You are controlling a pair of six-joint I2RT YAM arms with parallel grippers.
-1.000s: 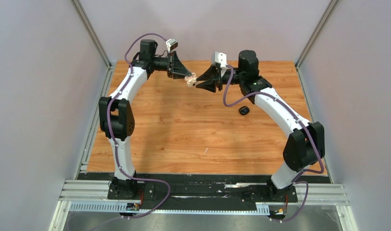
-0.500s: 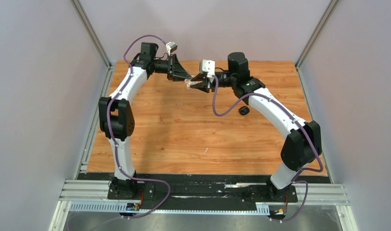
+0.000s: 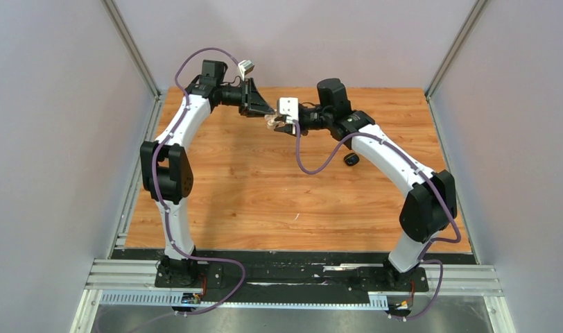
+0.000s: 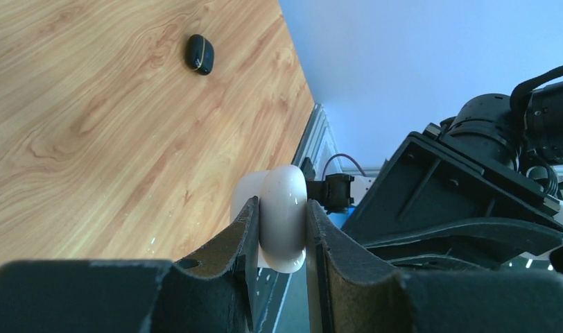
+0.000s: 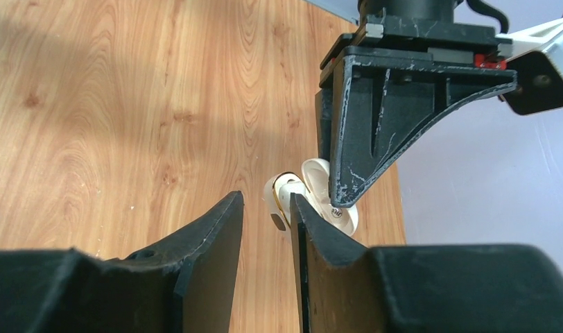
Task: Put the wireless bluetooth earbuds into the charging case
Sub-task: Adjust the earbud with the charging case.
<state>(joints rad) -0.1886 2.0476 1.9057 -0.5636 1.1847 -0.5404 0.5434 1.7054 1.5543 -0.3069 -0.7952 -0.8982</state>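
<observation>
A: What does the left pincer [image 4: 281,207] have?

B: The white charging case [image 4: 284,232], a glossy, pebble-round plastic shell. It is clamped edge-on between two matte black fingers [image 4: 247,229], held in the air above the far part of the desk [image 3: 265,201]. The desk is orange-brown board with a printed wood grain.

A: Is the case open?

B: The right wrist view shows two rounded white halves spread apart. The left pincer grips one half. The other, the base half [image 5: 281,201], has a thin gold-coloured rim and a small dark slot. Whether an earbud sits inside cannot be told.

A: And the right pincer [image 5: 265,202]?

B: It faces the white charging case from the opposite side, its jaws apart. Part of the case and wood grain show in the gap between its tapered black fingers. One fingertip is just beside the base half; contact cannot be told.

A: Anything else?

B: A black oval case [image 4: 200,53], smooth, with a fine pale seam line. It lies flat on the desk, well apart from the white charging case, to its right and nearer the arm bases.
</observation>
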